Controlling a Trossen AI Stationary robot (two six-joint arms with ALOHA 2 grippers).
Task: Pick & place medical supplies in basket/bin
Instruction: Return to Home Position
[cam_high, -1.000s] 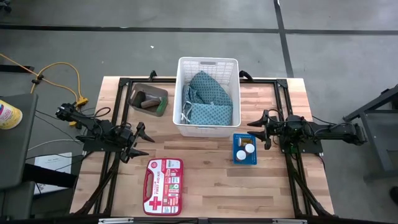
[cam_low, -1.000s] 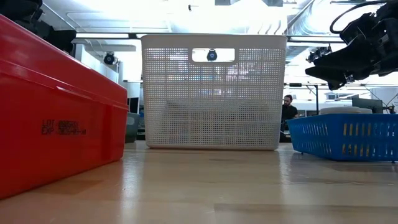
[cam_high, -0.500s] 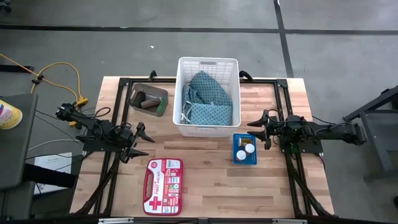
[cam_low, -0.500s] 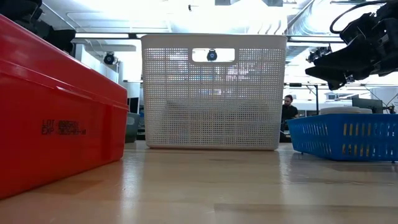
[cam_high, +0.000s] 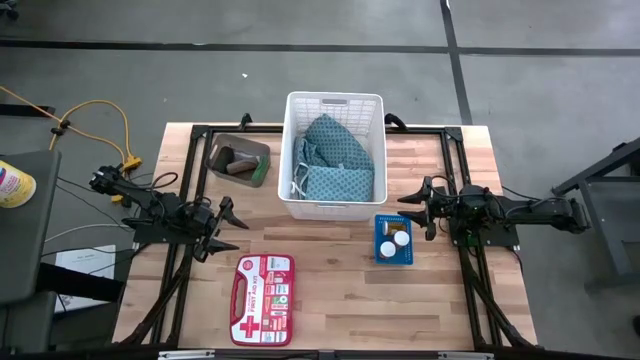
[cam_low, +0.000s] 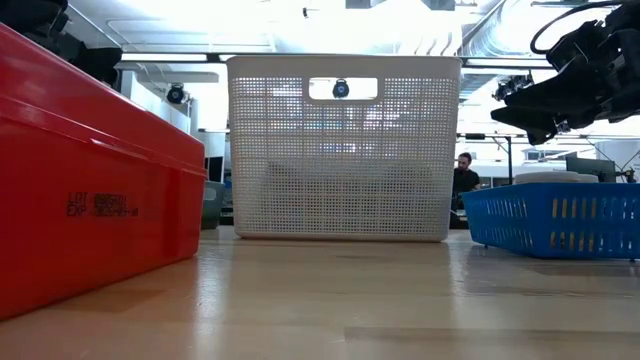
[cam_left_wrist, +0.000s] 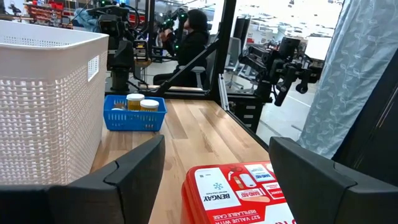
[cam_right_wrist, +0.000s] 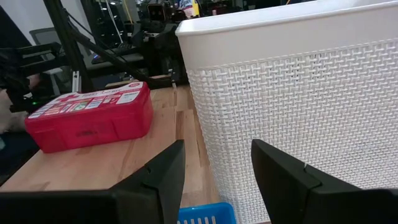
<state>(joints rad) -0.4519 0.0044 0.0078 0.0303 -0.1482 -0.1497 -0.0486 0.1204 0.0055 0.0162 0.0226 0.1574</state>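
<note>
The white latticed basket stands at the table's far middle with two teal patterned cloths lying inside it. The small dark grey bin sits to its left and holds a brown roll and a green piece. A flat blue tray in front of the basket's right corner holds white-capped bottles. My left gripper hangs open and empty above the table's left side. My right gripper hangs open and empty above the right side, close to the blue tray.
A red first-aid case lies near the table's front edge, left of centre. The black frame rails run along both sides of the table. A person shows in the room beyond the table. Bare wood lies at the front right.
</note>
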